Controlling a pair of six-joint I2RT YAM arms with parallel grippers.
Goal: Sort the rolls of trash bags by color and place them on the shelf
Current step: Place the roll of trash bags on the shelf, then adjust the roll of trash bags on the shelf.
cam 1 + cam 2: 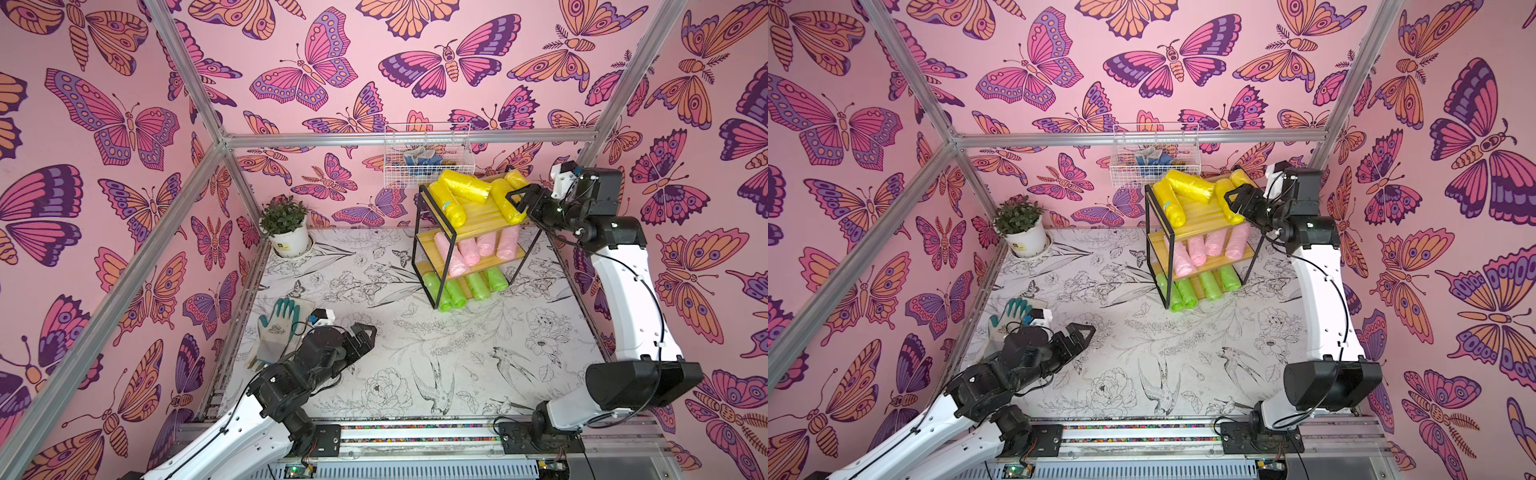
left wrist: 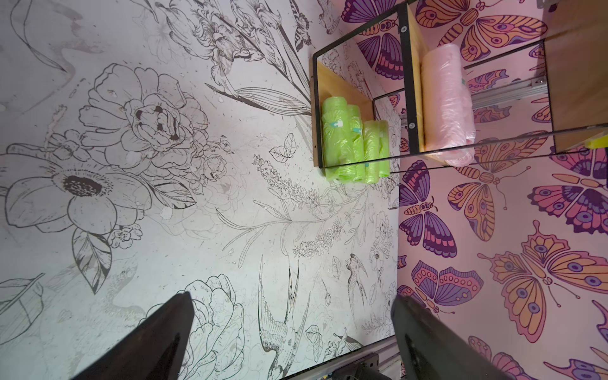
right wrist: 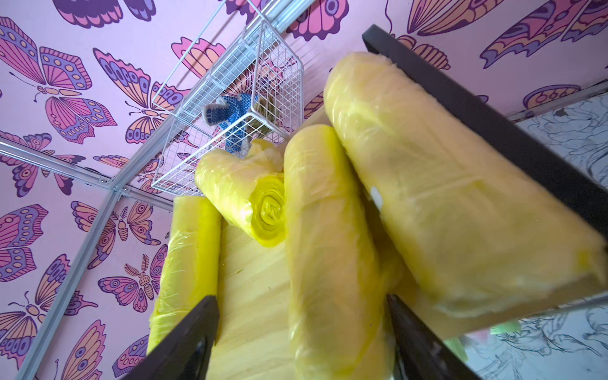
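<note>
At the far right of the flower-printed white bench (image 1: 415, 353) stands the three-tier stepped shelf (image 1: 471, 216) of light yellow wooden boards in a thin black metal frame. Four bright yellow rolls of crinkly plastic film (image 1: 461, 183) crowd its top board, one lying crosswise on the others. Four pale pink rolls (image 1: 469, 251) fill the middle board and four lime green rolls (image 1: 478, 286) the lowest, their far ends hidden under the boards above. The right end effector (image 3: 301, 297) has its fingers spread either side of one yellow roll, clear of it at one finger; contact at the other is too blurred to tell. That roll's near end is cut off in the right wrist view. The left end effector (image 2: 291, 296) gapes wide and empty over the near-left bench, its arm covering part of a grey-and-green work glove (image 1: 278, 328). The contents of the white wire basket (image 1: 392, 166) on the far wall are hard to make out.
</note>
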